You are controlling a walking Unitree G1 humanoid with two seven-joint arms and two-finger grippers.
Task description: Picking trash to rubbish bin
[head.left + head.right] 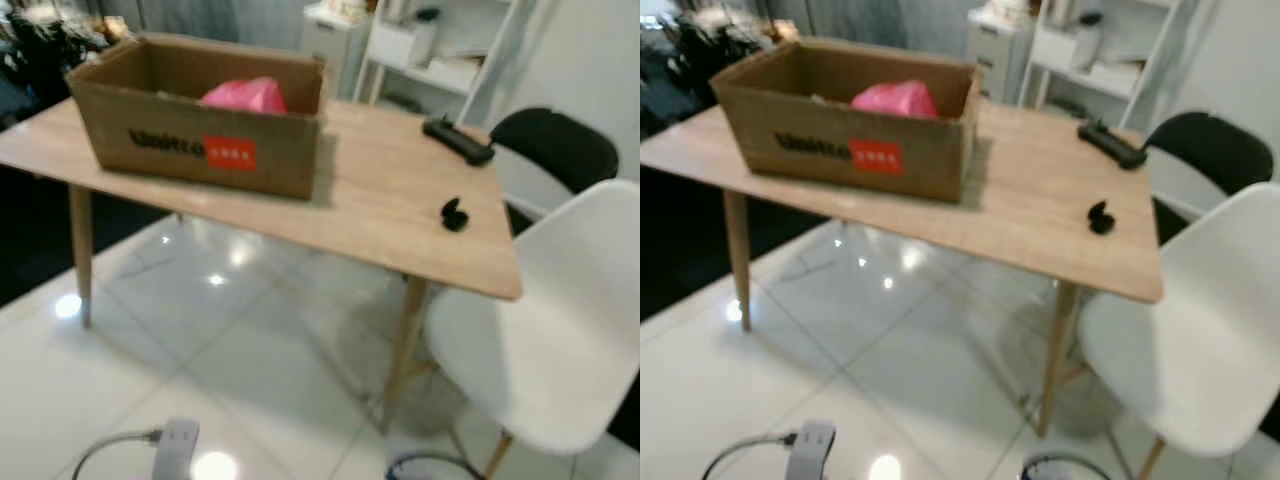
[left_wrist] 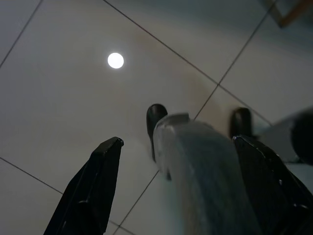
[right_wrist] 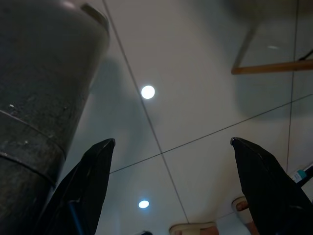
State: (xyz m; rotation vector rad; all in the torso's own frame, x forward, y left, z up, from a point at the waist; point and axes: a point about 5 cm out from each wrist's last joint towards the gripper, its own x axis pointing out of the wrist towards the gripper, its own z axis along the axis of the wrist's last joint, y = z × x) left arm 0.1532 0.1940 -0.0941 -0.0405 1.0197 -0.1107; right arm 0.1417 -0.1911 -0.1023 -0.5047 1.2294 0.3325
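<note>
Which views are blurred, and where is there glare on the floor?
Both eye views are soft: the print on the box is smeared. Lamp glare spots the floor under the table; each wrist view is dim, with a bright spot.

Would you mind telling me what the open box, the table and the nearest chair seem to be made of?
The box looks like plain brown corrugated cardboard, matte, with printed lettering and a red label. The table appears to be light wood or wood-look laminate, given its faint grain and tapered legs. The white chair has a smooth, moulded seat shell, probably plastic, on legs that look wooden.
</note>
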